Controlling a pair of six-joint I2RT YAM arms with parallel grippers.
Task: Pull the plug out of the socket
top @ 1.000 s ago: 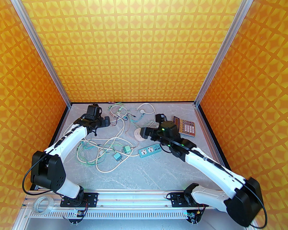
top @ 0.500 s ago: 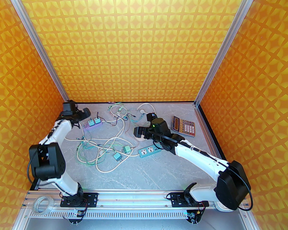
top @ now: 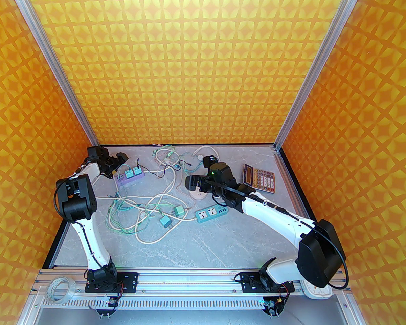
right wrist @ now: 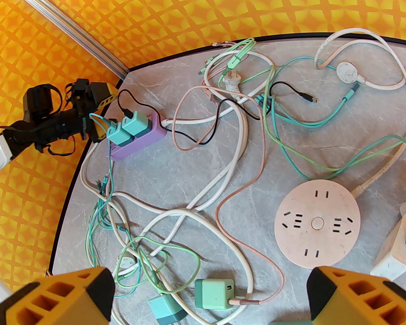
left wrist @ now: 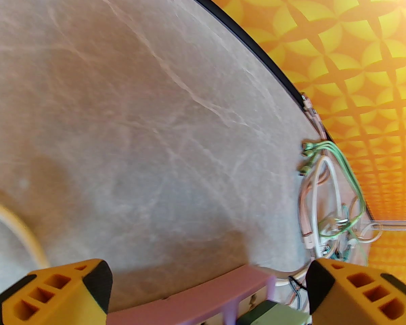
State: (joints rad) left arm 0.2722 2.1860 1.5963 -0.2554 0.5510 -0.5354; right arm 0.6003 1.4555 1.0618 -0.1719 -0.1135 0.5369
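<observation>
A purple power strip (top: 131, 180) lies at the back left of the table with two teal plugs (top: 129, 173) pushed into its top, clearer in the right wrist view as the strip (right wrist: 145, 141) and plugs (right wrist: 136, 124). My left gripper (top: 119, 164) hovers just left of the strip's end, open and holding nothing. In the left wrist view the purple strip (left wrist: 223, 296) sits low between the yellow fingers (left wrist: 54, 293), with a teal plug (left wrist: 274, 315) at the bottom edge. My right gripper (top: 193, 185) stands open above the round pink socket (right wrist: 317, 222).
Tangled white, green and pink cables (top: 149, 208) cover the middle left. Two loose teal chargers (top: 179, 211) and a teal power strip (top: 211, 213) lie mid-table. A calculator (top: 260, 178) rests at the back right, a white charger (right wrist: 397, 245) beside the round socket. The orange wall is close behind the left gripper.
The left arm has swung from over the purple strip back toward the left corner, uncovering strip and plugs. The right gripper has slid left over the round socket.
</observation>
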